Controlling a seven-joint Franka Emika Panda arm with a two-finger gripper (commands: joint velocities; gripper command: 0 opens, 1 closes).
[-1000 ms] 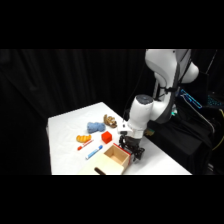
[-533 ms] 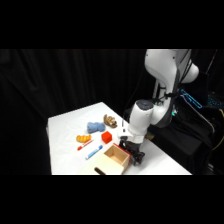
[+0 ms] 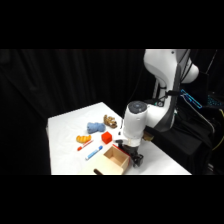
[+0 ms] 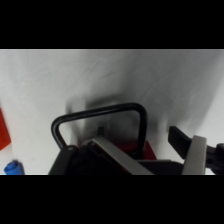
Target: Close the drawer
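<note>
The drawer point(image 3: 114, 159) is a light tan wooden box, open at the top, near the table's front edge, with a dark handle point(image 3: 98, 172) at its near-left end. My gripper point(image 3: 131, 154) hangs low at the drawer's far-right end, close against it. In the wrist view a dark loop handle point(image 4: 100, 122) arches over the white table, with red trim point(image 4: 131, 147) just beneath it. The gripper's black linkage fills the bottom of that view.
Left of and behind the drawer lie a red cube point(image 3: 106, 137), a blue soft toy point(image 3: 93, 127), a brown toy point(image 3: 110, 121), an orange toy point(image 3: 82, 138), a red marker point(image 3: 85, 146) and a blue marker point(image 3: 94, 152). The table's right edge point(image 3: 170, 160) runs close by.
The gripper has sunk a little lower beside the drawer's right end. The drawer has shifted slightly to the near left; the toys lie where they were.
</note>
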